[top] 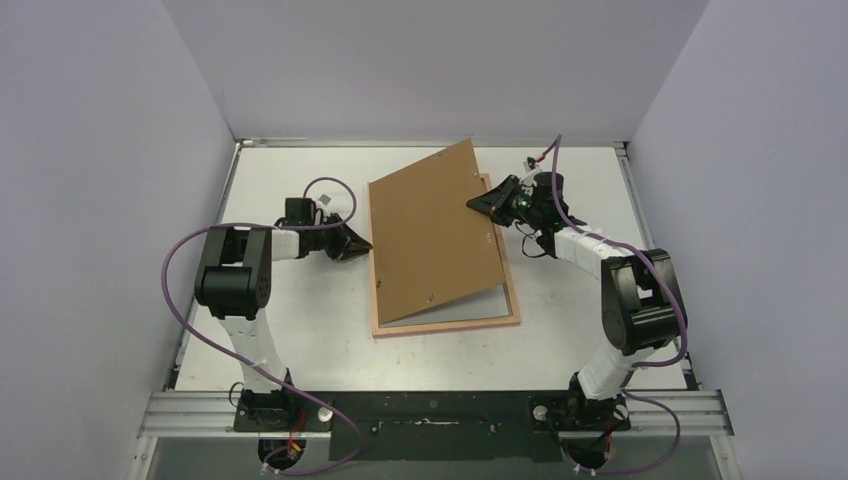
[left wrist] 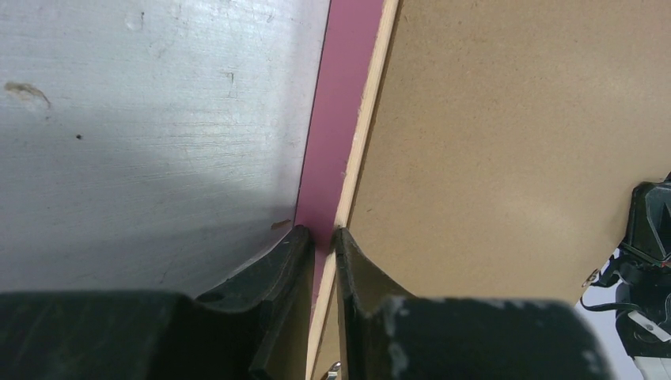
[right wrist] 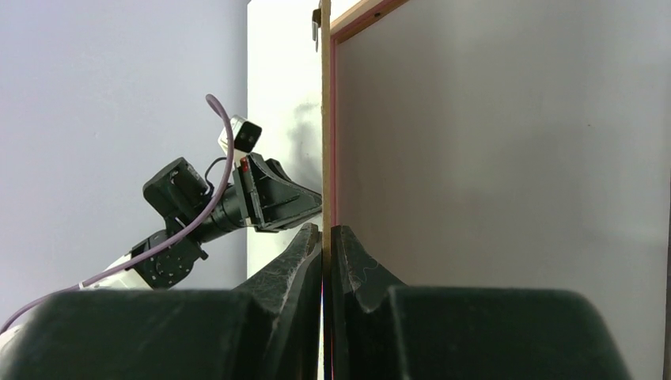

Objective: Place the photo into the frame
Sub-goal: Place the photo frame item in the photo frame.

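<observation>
White table (top: pixel 300 330), grey walls (top: pixel 100 150). Noted frame (top: pixel 445 322) flat on table, backing panel (top: pixel 435 235) tilted up off it, probably to clear the recess. Found right gripper (top: pixel 473 205) pinched tight on panel's edge; left gripper (top: pixel 367 245) narrowly clamped on frame's left rail, likely steadying. Cannot locate photo; possibly the pale sheet (top: pixel 495 303) beneath.

Soft, even overhead light. Top view is sharp, white table (top: pixel 330 350) bright, only faint shadows. Left wrist view: table shaded grey toward lower left, jaws a dark blur along the bottom. Right wrist view: dimmer, jaws out of focus, background sharp.
</observation>
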`<action>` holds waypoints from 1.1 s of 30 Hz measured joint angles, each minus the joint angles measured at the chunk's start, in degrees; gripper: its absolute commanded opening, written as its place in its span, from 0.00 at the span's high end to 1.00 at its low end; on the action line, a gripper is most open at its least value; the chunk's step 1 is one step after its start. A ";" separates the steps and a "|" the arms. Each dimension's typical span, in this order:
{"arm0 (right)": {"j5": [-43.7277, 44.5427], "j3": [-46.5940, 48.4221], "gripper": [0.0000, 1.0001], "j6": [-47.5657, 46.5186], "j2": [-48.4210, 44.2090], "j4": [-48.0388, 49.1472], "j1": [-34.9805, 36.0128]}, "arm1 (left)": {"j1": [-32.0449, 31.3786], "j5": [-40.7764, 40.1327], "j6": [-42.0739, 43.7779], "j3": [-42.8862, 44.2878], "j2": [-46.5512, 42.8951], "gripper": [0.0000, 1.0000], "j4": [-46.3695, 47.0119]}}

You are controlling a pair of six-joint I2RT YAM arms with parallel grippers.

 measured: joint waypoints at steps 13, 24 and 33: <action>1.73 -0.44 1.00 -3.69 -3.50 -3.17 0.04 | -0.02 0.50 -0.39 0.68 0.63 0.89 0.00; 1.60 -0.68 1.00 -3.85 -3.61 -3.56 0.04 | -0.02 0.52 -0.39 0.70 0.66 0.89 -0.04; 1.99 -2.34 1.00 -2.14 -3.72 -3.45 0.04 | -0.02 0.55 -0.39 0.72 0.66 0.89 -0.04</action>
